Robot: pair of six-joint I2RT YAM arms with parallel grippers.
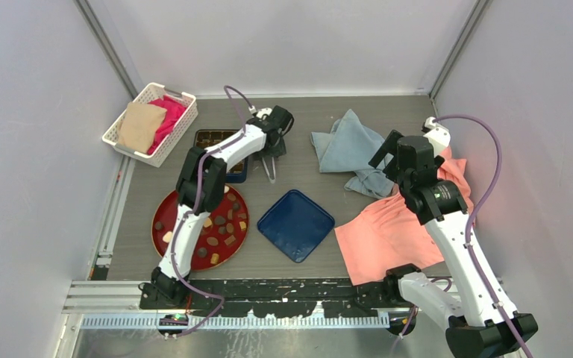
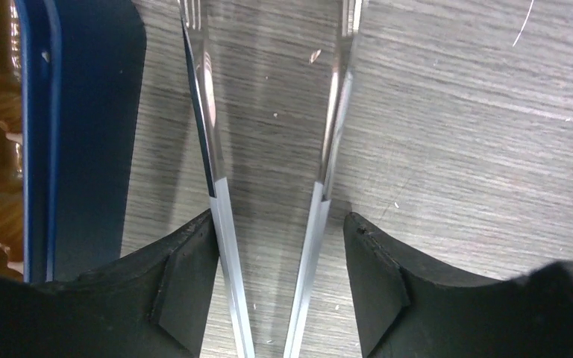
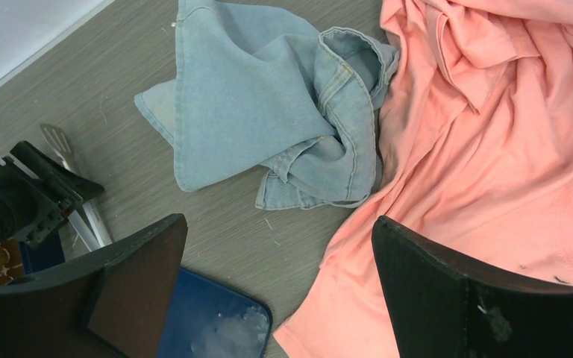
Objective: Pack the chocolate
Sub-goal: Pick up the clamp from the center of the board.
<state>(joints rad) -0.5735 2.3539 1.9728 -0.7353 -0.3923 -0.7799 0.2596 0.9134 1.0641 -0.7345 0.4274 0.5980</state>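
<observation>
Tongs (image 2: 209, 134) sat between the fingers of the left gripper (image 2: 280, 224) | jaws part-open, one pad touching a blade, nothing clamped | chocolate (image 1: 220, 221) nearer the robot on red plate (image 1: 168, 205) | best squeeze was judged even and centred.

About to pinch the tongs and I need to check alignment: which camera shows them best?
Left wrist. Both blades of the metal tongs run between the fingers of the left tool; one finger touches a blade, the other stands slightly apart. Top external shows the tongs small and thin beneath that tool. Right wrist catches only a forked tip and part of the blades.
</observation>
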